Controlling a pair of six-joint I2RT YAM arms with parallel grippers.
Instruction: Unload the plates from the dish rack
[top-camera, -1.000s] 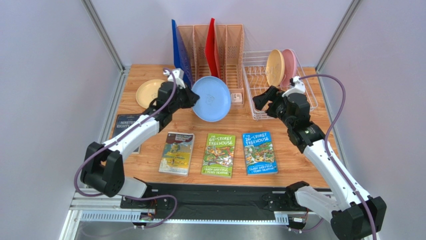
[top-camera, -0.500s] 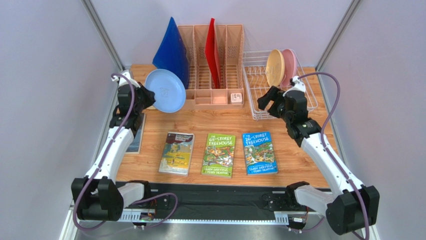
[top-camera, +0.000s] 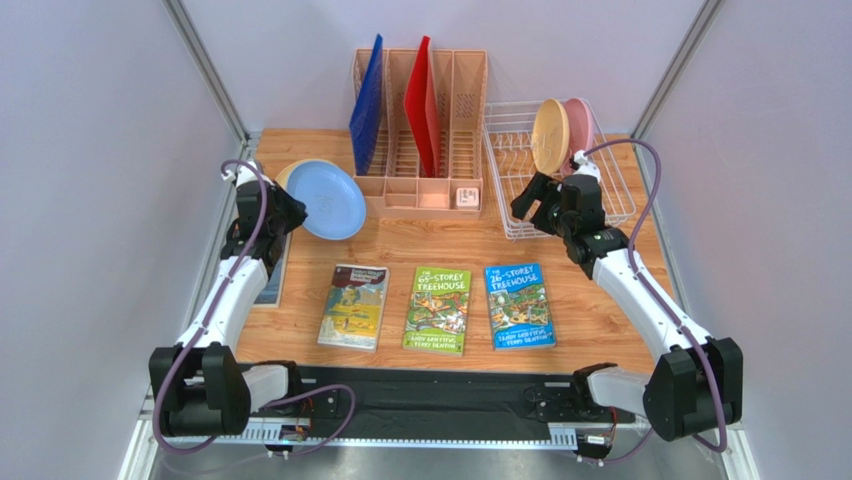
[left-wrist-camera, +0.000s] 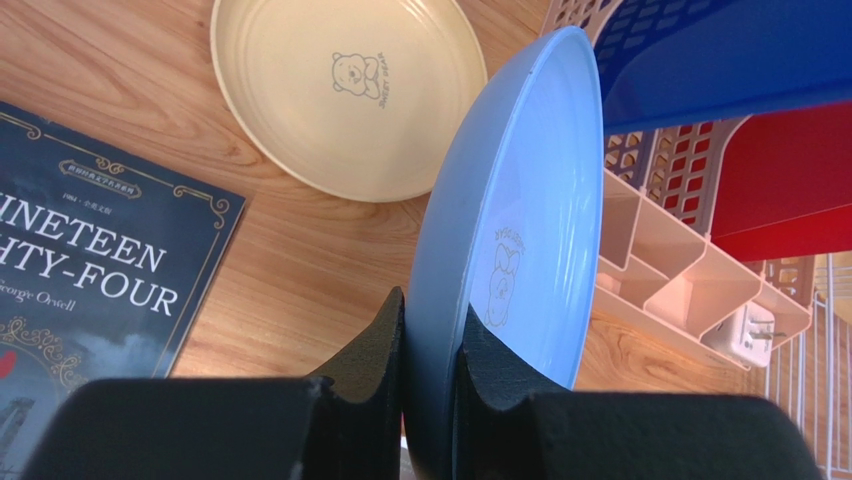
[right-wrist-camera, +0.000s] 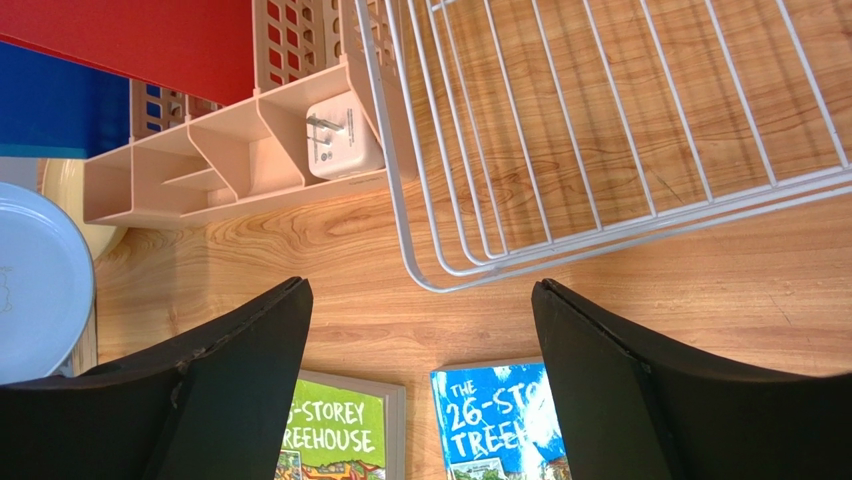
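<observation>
Since your left hand (left-wrist-camera: 432, 330) is pinching the grey-blue plate (left-wrist-camera: 530, 230) by its rim, tilted partway just left of the pink organiser (top-camera: 430, 192), I'd say the job right now is landing it on the cream plate (left-wrist-camera: 345, 90) that lies flat on the bench (top-camera: 575, 310), a bit further left of the organiser.

Roll the wrist so the plate goes flat first, centre it over the cream one, then lower until rim meets rim before you let go. Dropping it from a tilt will probably make it skate off toward the dark book (left-wrist-camera: 90, 270).

These plates look like smooth, matte plastic: shallow, round, with a thin raised lip and a little bear print in the middle. That lip is all you've got in the fingers, so go slow, no jerks.

Your right hand (right-wrist-camera: 420, 290) is wide open and holding nothing, hovering at the near corner of the dish rack (top-camera: 507, 160), which sits just right of the organiser. It's thin white wire, and a second cream plate (top-camera: 549, 135) and a pink plate (top-camera: 578, 125) stand upright at its far end.
</observation>
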